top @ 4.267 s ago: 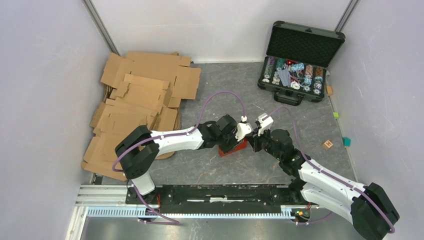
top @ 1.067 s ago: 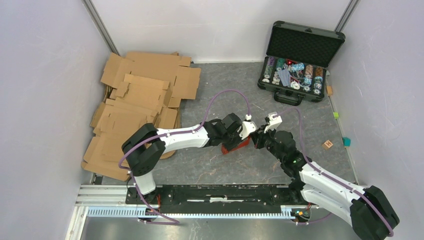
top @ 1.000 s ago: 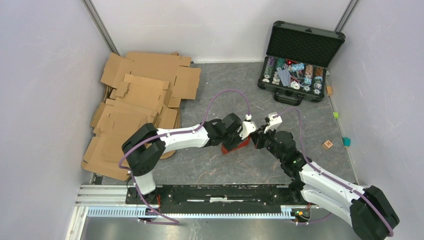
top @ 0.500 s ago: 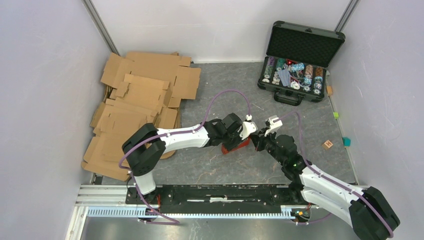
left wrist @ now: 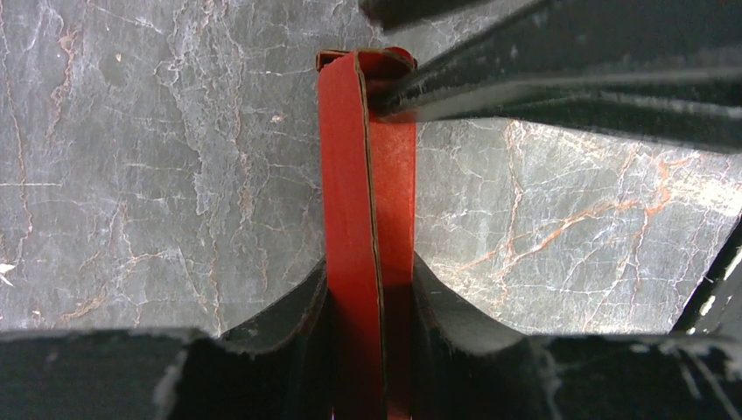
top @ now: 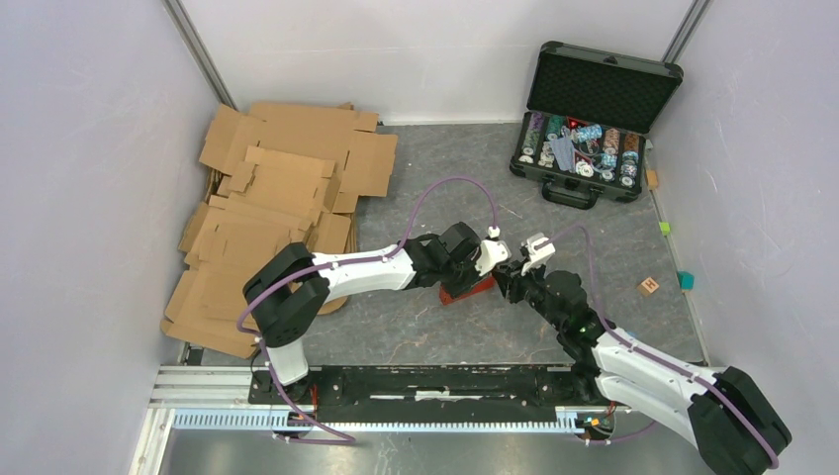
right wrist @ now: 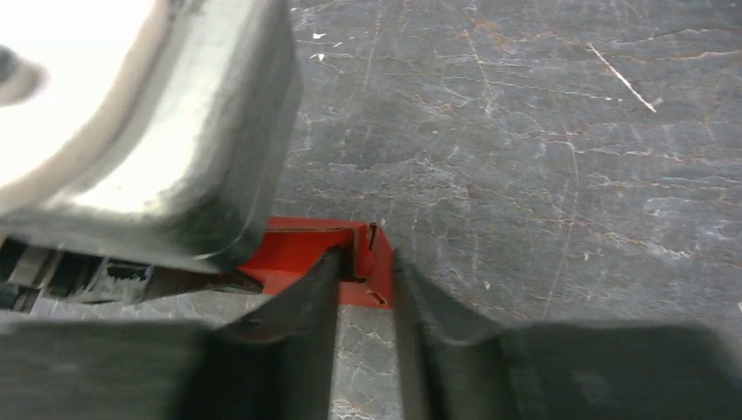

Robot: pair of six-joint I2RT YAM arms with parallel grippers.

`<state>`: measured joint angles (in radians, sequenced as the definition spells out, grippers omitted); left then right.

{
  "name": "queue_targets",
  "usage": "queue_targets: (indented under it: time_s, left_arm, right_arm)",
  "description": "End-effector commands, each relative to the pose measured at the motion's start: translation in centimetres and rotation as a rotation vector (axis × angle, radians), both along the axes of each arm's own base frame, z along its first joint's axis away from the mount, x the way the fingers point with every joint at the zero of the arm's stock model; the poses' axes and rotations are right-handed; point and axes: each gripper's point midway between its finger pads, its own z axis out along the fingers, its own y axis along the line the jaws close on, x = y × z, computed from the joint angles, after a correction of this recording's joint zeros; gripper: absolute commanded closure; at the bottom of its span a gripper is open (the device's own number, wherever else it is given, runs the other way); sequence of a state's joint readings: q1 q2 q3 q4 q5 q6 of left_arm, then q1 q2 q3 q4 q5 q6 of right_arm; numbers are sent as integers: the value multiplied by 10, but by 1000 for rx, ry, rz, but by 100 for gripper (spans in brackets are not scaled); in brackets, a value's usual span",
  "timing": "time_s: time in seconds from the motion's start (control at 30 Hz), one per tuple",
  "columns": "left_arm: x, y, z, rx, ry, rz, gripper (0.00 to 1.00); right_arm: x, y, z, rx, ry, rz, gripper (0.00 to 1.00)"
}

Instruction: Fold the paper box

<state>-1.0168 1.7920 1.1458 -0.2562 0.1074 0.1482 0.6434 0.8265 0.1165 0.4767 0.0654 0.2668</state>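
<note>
Diagonally, paper box [top: 469, 290] (R end farther)

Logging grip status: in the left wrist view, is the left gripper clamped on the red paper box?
Yes, the left gripper has both fingers pressed against opposite sides of the red paper box.

Top view from high above and behind the arm bases, looking down on the whole grey marbled table [top: 396, 332], both wrist views very near the tabletop, facing roughly toward each other, all three sharing the bright red paperboard box [top: 469, 290].
</note>
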Motion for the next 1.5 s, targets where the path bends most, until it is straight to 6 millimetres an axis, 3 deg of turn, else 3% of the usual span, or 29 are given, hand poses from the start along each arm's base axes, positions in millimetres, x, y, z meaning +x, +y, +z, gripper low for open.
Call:
queue_targets:
  time_s: [0.0,0.1,0.23,0.4,0.63,1.07,1.47]
  left_arm:
    - [-31,17,-38,109,124,-78,68]
    - [-31,18,-37,112,122,-80,68]
    - [-32,18,-37,112,125,-83,67]
    - [-32,18,-36,110,124,-82,67]
    - [-32,18,-37,111,125,-83,67]
    - [-31,19,-40,127,127,-76,68]
    - [-31,19,-41,132,129,-74,68]
  right_arm:
    - [-3,-2,-13,-102,26,35,61]
    - [2,1,-1,-133,-18,59,55]
    - [2,0,8,-186,-97,95,57]
    - [4,-10,-1,-239,-96,68,79]
    - [4,-3,0,-217,-94,93,100]
    - [7,8,24,-31,37,41,100]
    - [11,5,22,65,122,-26,100]
